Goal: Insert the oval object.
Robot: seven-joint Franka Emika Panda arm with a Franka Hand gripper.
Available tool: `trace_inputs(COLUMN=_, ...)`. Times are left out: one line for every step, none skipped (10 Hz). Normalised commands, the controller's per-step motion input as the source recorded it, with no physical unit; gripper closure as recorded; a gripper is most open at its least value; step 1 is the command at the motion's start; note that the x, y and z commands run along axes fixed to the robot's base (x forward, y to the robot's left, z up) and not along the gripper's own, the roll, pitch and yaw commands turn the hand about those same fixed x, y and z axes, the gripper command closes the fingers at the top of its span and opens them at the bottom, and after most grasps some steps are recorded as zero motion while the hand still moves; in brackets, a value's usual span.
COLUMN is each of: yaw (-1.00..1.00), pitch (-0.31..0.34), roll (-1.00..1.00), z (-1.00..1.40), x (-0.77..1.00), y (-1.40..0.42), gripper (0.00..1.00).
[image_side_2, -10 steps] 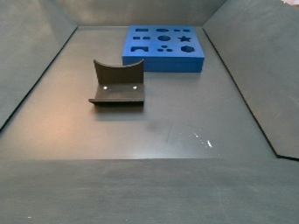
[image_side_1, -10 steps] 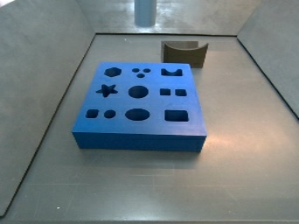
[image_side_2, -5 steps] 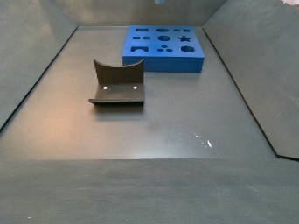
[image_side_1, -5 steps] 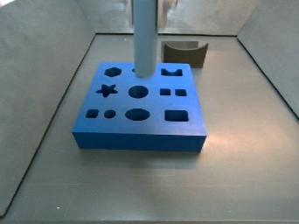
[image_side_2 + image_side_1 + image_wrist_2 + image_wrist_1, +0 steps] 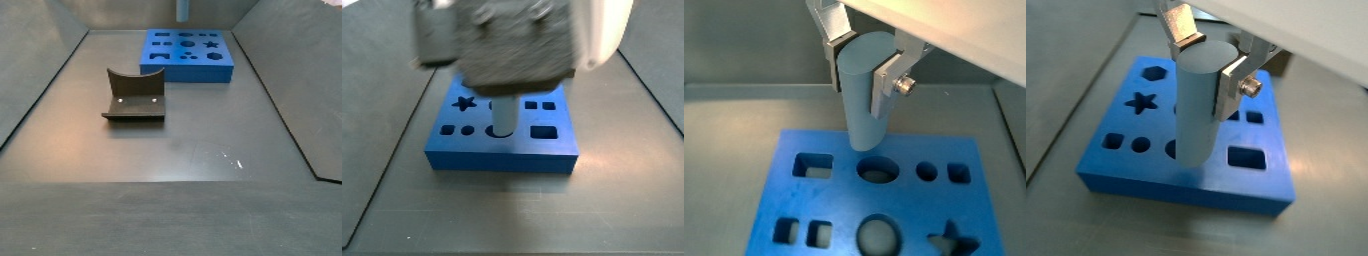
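While the gripper clamps the oval object above the blue block, insertion seemingly remains undone.

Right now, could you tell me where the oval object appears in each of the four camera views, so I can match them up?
Wrist view: the oval object stands mid-frame, clamped in the gripper.
Wrist view: the peg hangs above the blue block's holes.
Side view: only its lower tip shows under the blurred gripper.
Side view: a sliver at the top edge.
Shared landmark: the blue block, in all four.
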Motion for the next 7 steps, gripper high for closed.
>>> trace_inputs(yaw=-1.00, pitch=-0.033, roll=0.00, z=-0.12, x=0.00, y=0.00, gripper=1.00)
trace_inputs(yaw=-1.00, pitch=-0.034, roll=0.00, z=-0.11, x=0.00, y=0.00, gripper=1.00)
trace_inputs(yaw=-1.00, pitch=-0.036, roll=0.00, z=-0.11, x=0.00, y=0.00, gripper=1.00)
trace_inputs(yaw=-1.00, pitch=-0.036, roll=0.00, z=-0.11, x=0.00, y=0.00, gripper=1.00)
trace_inputs(yaw=-1.00, pitch=-0.050, roll=0.00, z=-0.09, x=0.00, y=0.00, gripper=1.00)
trace_inputs(yaw=-1.00, pitch=-0.057, roll=0.00, z=-0.07, x=0.00, y=0.00, gripper=1.00)
trace_inputs(yaw=-1.00, pitch=-0.056, roll=0.00, z=-0.07, x=0.00, y=0.00, gripper=1.00)
